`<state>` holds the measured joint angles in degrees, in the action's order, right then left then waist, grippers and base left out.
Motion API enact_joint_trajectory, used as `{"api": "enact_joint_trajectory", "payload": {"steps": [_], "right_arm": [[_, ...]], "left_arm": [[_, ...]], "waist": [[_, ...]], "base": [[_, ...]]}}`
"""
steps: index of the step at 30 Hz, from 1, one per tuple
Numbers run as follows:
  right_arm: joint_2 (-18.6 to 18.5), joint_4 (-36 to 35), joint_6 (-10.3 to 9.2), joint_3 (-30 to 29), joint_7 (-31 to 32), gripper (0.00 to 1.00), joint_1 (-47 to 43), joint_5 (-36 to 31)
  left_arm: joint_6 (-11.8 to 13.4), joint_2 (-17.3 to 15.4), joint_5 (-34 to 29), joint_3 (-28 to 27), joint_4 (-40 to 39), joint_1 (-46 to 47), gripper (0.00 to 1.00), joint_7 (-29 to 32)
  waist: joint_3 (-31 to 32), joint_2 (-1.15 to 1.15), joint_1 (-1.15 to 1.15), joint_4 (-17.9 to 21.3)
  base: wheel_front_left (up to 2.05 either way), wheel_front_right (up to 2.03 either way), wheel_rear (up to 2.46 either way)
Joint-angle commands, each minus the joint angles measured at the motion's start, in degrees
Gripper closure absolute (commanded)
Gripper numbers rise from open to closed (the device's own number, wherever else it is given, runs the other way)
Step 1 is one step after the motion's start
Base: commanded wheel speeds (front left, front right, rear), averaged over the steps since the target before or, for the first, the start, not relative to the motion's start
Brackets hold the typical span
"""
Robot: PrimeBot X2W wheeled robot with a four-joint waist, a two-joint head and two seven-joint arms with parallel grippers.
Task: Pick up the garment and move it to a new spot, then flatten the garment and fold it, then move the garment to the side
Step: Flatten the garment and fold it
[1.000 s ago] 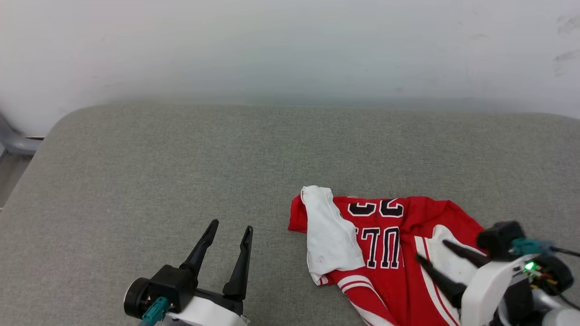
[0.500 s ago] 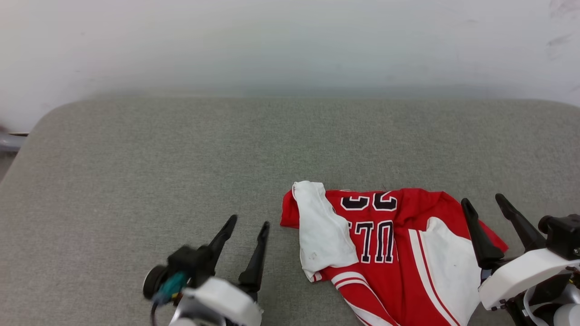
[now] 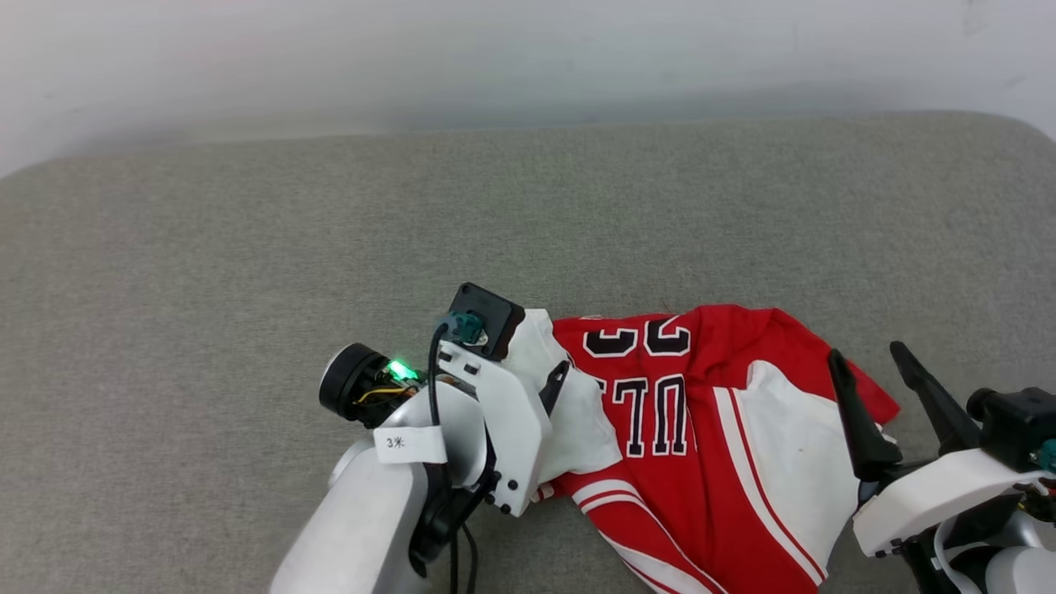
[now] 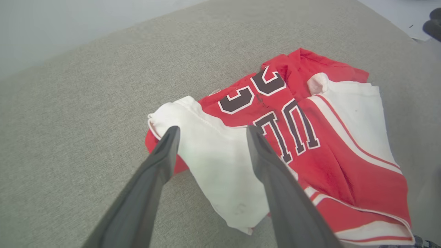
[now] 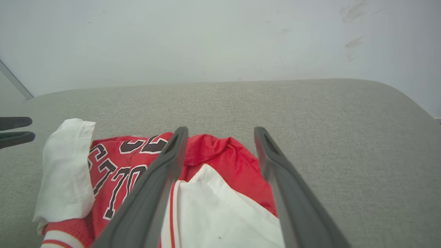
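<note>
The garment lies crumpled on the grey cushion, a red jersey with white sleeves and black white-outlined letters facing up. My left gripper is open and hangs over the folded white sleeve at the garment's left end, one finger on each side of it. In the head view one of its fingers shows beside the pale wrist. My right gripper stands open at the garment's right edge, over the other white sleeve, with nothing between its fingers.
A grey fabric cushion spreads wide to the left of and behind the garment. A white wall rises behind it. The cushion's rounded right corner is at the back, by the wall.
The head view has shifted. My left arm has swung right and forward from bare cushion onto the white sleeve. My right gripper has turned from pointing left across the garment to pointing away.
</note>
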<state>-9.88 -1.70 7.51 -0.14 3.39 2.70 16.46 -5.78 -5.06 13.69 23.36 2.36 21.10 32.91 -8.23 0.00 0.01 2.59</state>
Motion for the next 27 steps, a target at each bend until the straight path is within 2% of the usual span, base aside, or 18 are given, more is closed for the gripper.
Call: {"api": "enact_joint_trajectory", "payload": {"steps": [1,8,15,16,17,27], "right_arm": [[0.6,0.4,-0.04,0.4,-0.7,0.00,0.8,-0.2],[1.0,2.1,-0.03,1.4,-2.0,0.00,1.3,-0.3],[1.3,3.3,-0.04,2.2,-2.8,0.00,1.9,-0.7],[1.4,3.5,-0.04,2.2,-2.8,0.00,1.9,-0.7],[1.3,3.8,-0.03,2.2,-3.0,0.00,2.0,-0.8],[1.3,5.3,-0.04,1.0,-2.7,0.00,1.6,-1.9]], "left_arm": [[0.1,-0.1,0.0,0.6,0.9,1.1,0.00,1.6],[0.2,-0.6,-1.3,2.3,5.9,2.9,0.00,3.5],[-0.2,-0.5,-0.3,3.3,11.3,3.5,0.00,2.5],[-0.3,-0.5,-0.3,3.5,11.8,3.7,0.02,2.1],[-0.5,-0.2,0.6,3.7,12.7,3.8,1.00,1.5],[0.2,0.8,4.4,1.9,13.0,3.9,1.00,-5.9]], "waist": [[-1.1,0.00,-0.01,1.1],[-3.0,0.00,-0.01,2.5],[-4.2,0.00,-0.01,3.2],[-4.4,0.00,-0.01,3.3],[-4.6,0.00,-0.01,3.2],[-2.7,0.00,-0.01,0.1]], "base": [[0.00,0.00,0.00],[0.00,0.00,0.00],[0.00,0.00,0.00],[0.00,0.00,0.00],[0.00,0.00,0.00],[0.00,0.00,0.00]]}}
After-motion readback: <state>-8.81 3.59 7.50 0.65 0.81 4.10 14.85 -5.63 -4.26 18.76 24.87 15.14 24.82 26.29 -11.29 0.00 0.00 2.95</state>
